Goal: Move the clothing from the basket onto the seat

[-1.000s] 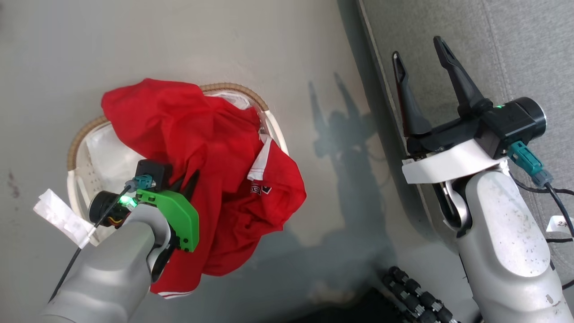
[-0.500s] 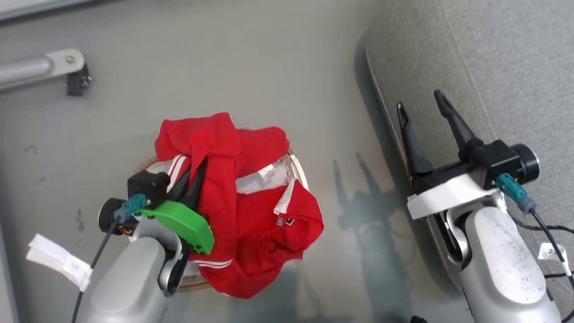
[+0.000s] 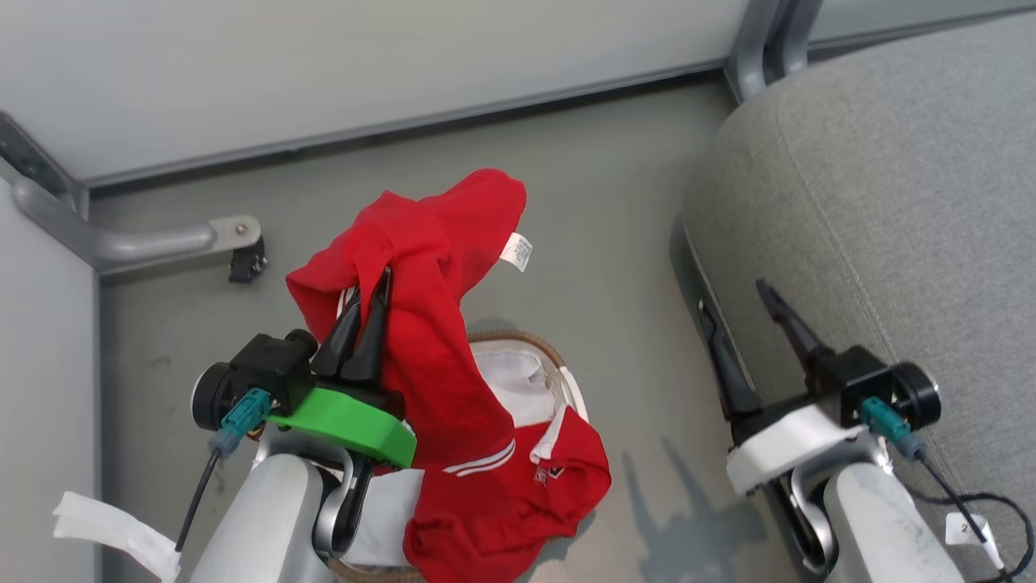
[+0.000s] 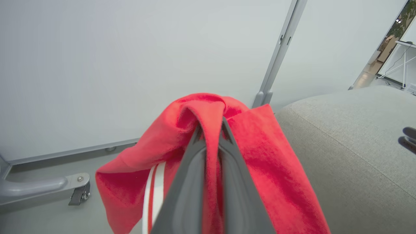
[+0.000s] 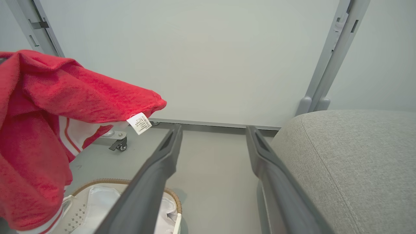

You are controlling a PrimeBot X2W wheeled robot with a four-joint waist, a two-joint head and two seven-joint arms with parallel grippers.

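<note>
The left claw (image 3: pixel 371 285), clamped on the bright red sportswear top (image 3: pixel 437 348), holds it above the oval white plastic basket (image 3: pixel 518 338), hem possibly touching, meant for the grey fabric seat (image 3: pixel 890 202); right claw (image 3: pixel 732 295) gapes empty.

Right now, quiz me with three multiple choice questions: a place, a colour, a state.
1. In the head view, the seat lies which side of the basket? A right B left C underneath
2. The thin stripes on the clothing are: A black B white C green
3. The right gripper is: A shut on clothing B shut on the basket C open, empty
1 A: the seat is right of the basket. 2 B: white lines cross the red. 3 C: its jaws stand apart, nothing between.
</note>
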